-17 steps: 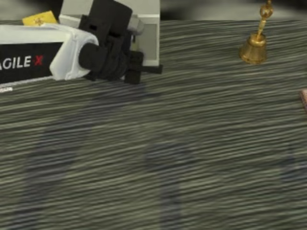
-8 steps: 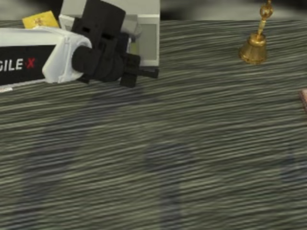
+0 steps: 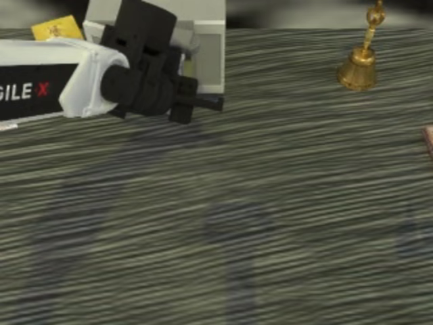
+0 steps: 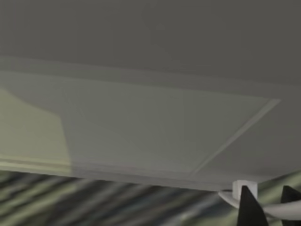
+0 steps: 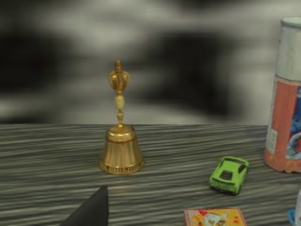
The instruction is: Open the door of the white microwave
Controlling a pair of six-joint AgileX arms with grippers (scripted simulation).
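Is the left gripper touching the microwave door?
Cannot tell. In the left wrist view the left gripper straddles a white handle piece under the door, but no contact shows; from the top, the arm hides it.

You have the white microwave (image 3: 203,40) at the table's (image 3: 270,203) far edge toward the left, with the yellow cube (image 3: 57,28) further left along that edge and the left arm reaching in from the left so that the left gripper (image 3: 203,103) sits just in front of the microwave's front face. In the left wrist view the door (image 4: 141,122) fills the frame right by the fingertips (image 4: 249,207). Well apart on the far right you find the bell (image 3: 358,64), and the right wrist view puts a toy car (image 5: 229,174), a card (image 5: 215,217) and a can (image 5: 287,99) near it, the car between bell and can.
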